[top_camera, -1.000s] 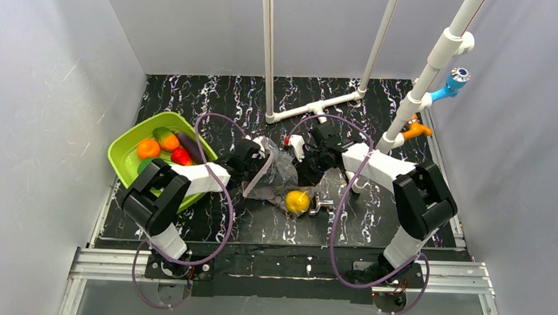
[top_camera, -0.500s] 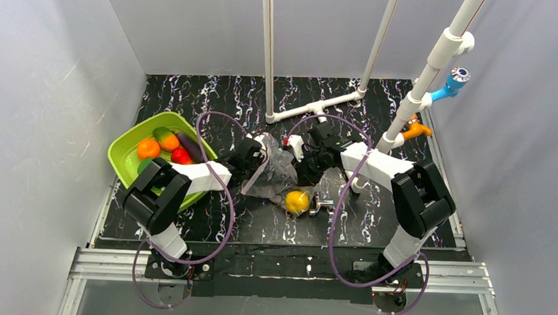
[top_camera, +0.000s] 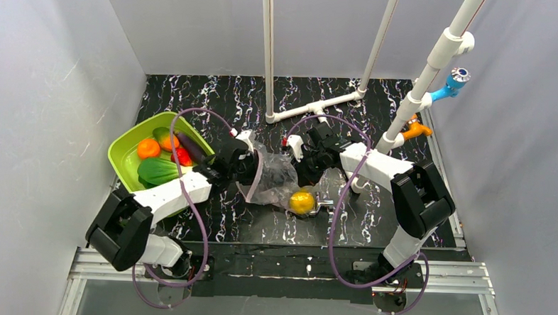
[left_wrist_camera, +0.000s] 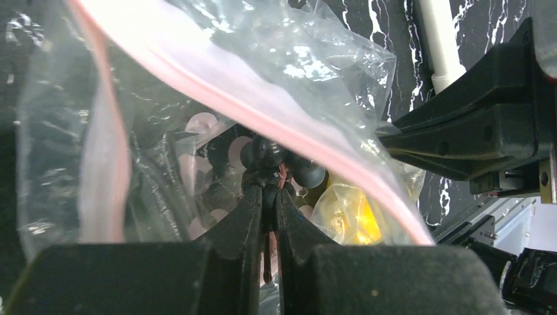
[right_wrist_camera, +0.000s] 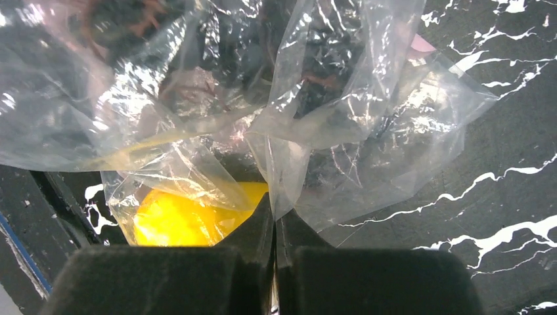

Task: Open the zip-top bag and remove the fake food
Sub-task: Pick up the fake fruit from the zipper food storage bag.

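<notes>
The clear zip-top bag (top_camera: 271, 182) lies crumpled at the table's middle, and its pink zip strip (left_wrist_camera: 217, 79) arches over my left gripper. My left gripper (left_wrist_camera: 266, 190) reaches into the bag's mouth and is shut on the stem of a dark bunch of small round balls (left_wrist_camera: 266, 154), like toy grapes; in the top view the left gripper (top_camera: 251, 167) is at the bag's left side. My right gripper (right_wrist_camera: 274, 203) is shut on a fold of the bag's plastic (right_wrist_camera: 289, 164); in the top view the right gripper (top_camera: 302, 174) is at the bag's right side. A yellow lemon (right_wrist_camera: 177, 220) sits inside the bag's near corner.
The lime-green tray (top_camera: 120, 158) at the left holds an orange (top_camera: 148, 148), a red piece (top_camera: 182, 155), an eggplant (top_camera: 190, 145) and green bok choy (top_camera: 158, 171). A small metal fitting (top_camera: 322, 202) lies beside the lemon. White pipes (top_camera: 314, 106) stand behind.
My left arm has stretched out, its elbow dropping toward the near left and uncovering the bok choy. Its gripper has closed and risen a little. The lemon has shifted slightly right.
</notes>
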Tool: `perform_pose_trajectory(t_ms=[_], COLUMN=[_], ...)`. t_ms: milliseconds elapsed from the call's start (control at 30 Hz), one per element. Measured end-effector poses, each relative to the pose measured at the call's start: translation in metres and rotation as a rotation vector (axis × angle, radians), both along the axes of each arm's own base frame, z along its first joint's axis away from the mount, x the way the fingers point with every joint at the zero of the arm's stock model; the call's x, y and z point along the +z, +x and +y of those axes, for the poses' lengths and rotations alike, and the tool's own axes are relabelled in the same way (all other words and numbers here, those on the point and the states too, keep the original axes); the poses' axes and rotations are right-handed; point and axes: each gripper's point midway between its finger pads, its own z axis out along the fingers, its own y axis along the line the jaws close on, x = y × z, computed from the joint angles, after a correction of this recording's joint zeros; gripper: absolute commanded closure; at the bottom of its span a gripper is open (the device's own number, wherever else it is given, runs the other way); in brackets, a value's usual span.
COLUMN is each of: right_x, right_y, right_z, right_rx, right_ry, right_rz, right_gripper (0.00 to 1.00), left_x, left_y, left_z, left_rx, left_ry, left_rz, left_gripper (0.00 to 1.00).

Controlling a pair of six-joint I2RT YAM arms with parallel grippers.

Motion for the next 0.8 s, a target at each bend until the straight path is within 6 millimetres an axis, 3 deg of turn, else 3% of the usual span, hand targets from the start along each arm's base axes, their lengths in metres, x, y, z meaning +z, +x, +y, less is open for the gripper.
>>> perform_pose_trajectory(t_ms=[500,800], right_x=[0.000,0.012], right_y=[0.001,0.001], right_z=[-0.001,-0.004], right_rx=[0.001,0.018], right_ry=[-0.003,0.058], right_rz=[-0.003,0.012], right_gripper=[0.99,0.99], left_x=[0.031,0.032], left_y=[-0.016,-0.033], left_z=[0.032,0.043], left_rx=[0.037,0.036], left_ry=[0.048,0.039], left_rz=[-0.079,-0.082], left_gripper=[1.00,1.00])
